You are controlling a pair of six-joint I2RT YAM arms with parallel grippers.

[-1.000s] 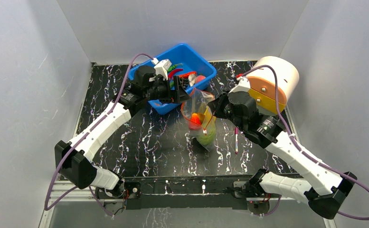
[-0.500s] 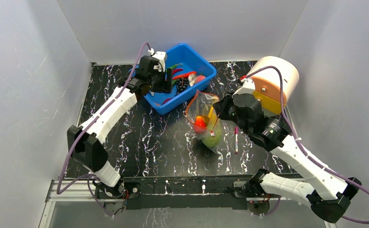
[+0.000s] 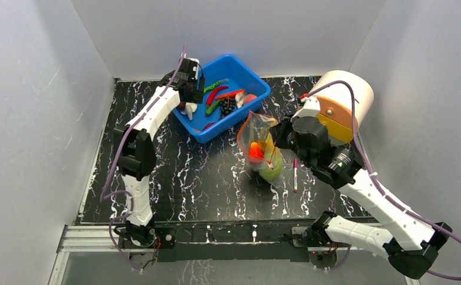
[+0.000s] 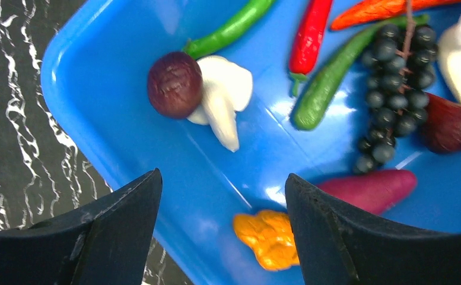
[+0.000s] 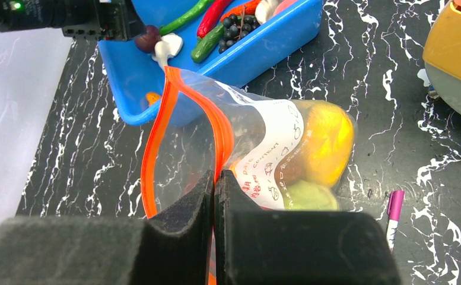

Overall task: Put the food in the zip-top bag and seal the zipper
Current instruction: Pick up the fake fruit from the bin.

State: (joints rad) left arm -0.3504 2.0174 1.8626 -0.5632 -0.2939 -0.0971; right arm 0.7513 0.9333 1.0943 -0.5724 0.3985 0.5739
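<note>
Right gripper (image 5: 215, 176): jaws pressed together, pinching the zip-top bag (image 5: 263, 148) at its zipper (image 5: 156, 133), lower centre of the wrist view. The bag mouth gapes, and the strip's lower end is lost behind the fingers. In the top view the bag is just right of centre, below-right of the blue tub (image 3: 242, 71). Cannot tell whether its bottom rests on the table (image 5: 394, 119).

Seen through the crinkled film: a yellow piece (image 5: 328, 139), a green piece (image 5: 308, 196) partly cut by the finger, and something orange-red beside them.

Left gripper (image 4: 222, 178): jaws wide, nothing between them, over the tub floor. Only the fingertips are in frame.

The tub holds:
- a white piece (image 4: 225, 95) touching a dark round piece (image 4: 174, 83)
- a red chili (image 4: 311, 35), cut off at the top edge
- grapes (image 4: 397, 89)
- an orange lump (image 4: 269, 240), half behind one finger

Pen (image 5: 394, 208) lies on the table at lower right, its lower end hidden behind the finger.
</note>
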